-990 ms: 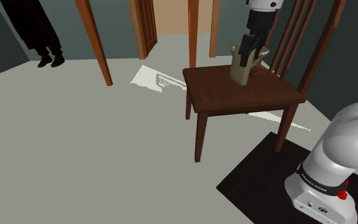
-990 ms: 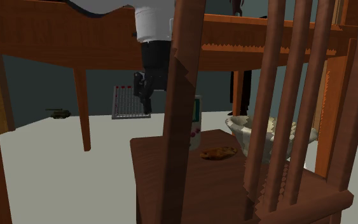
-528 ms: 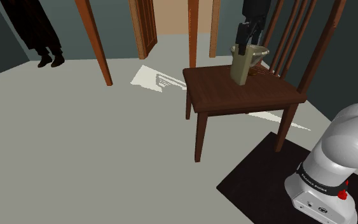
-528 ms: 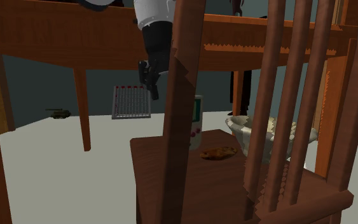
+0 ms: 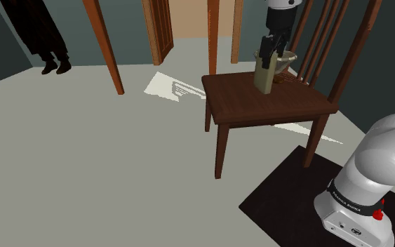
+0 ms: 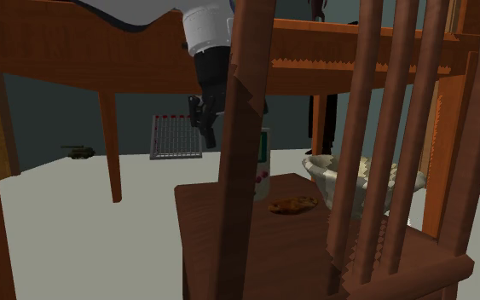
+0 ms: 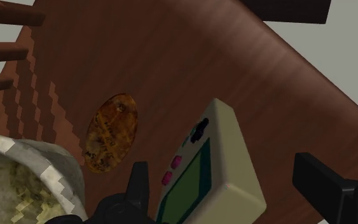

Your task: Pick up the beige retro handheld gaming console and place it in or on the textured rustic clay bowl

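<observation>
On the chair seat (image 5: 273,105) I see the console (image 5: 264,78) standing upright, bowl (image 7: 18,165) close by. Gripper (image 7: 222,167) straddles the console's top, jaws spread, not clamped.

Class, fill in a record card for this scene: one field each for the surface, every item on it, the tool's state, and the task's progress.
Surface: brown wooden chair seat
Console: beige handheld console, standing upright on the seat, with a dark screen and pink buttons
Bowl: pale patterned bowl, on the seat near the console
Other item: flat brown oval piece, lying on the seat between console and bowl
Tool: black tool, open, above the console with a finger on either side; contact cannot be told
Progress: console not yet in the bowl
</observation>
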Controlling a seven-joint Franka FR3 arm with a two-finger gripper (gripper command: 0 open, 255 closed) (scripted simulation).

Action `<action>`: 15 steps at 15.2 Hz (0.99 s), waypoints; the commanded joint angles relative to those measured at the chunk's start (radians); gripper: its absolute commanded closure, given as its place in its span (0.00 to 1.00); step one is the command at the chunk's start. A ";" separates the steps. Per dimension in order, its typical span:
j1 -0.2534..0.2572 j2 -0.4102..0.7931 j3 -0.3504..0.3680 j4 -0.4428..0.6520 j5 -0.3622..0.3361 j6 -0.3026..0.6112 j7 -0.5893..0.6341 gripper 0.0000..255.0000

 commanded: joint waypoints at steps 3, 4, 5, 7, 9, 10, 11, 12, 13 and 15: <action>0.000 0.000 0.000 -0.001 0.000 0.001 0.000 0.00; 0.000 0.000 0.000 -0.001 0.000 0.001 0.000 0.00; 0.000 0.000 0.000 -0.001 0.000 0.001 0.000 1.00; 0.000 0.000 0.000 -0.001 0.000 0.001 0.000 1.00; 0.000 0.000 0.000 -0.001 0.000 0.001 0.000 1.00; 0.000 0.000 0.000 -0.001 0.000 0.001 0.000 1.00; 0.000 0.000 0.000 -0.001 0.000 0.001 0.000 1.00; 0.000 0.000 0.000 -0.001 0.000 0.001 0.000 1.00; 0.000 -0.001 0.000 -0.001 0.000 0.001 0.000 1.00; -0.001 0.004 0.000 0.015 0.000 -0.011 -0.002 1.00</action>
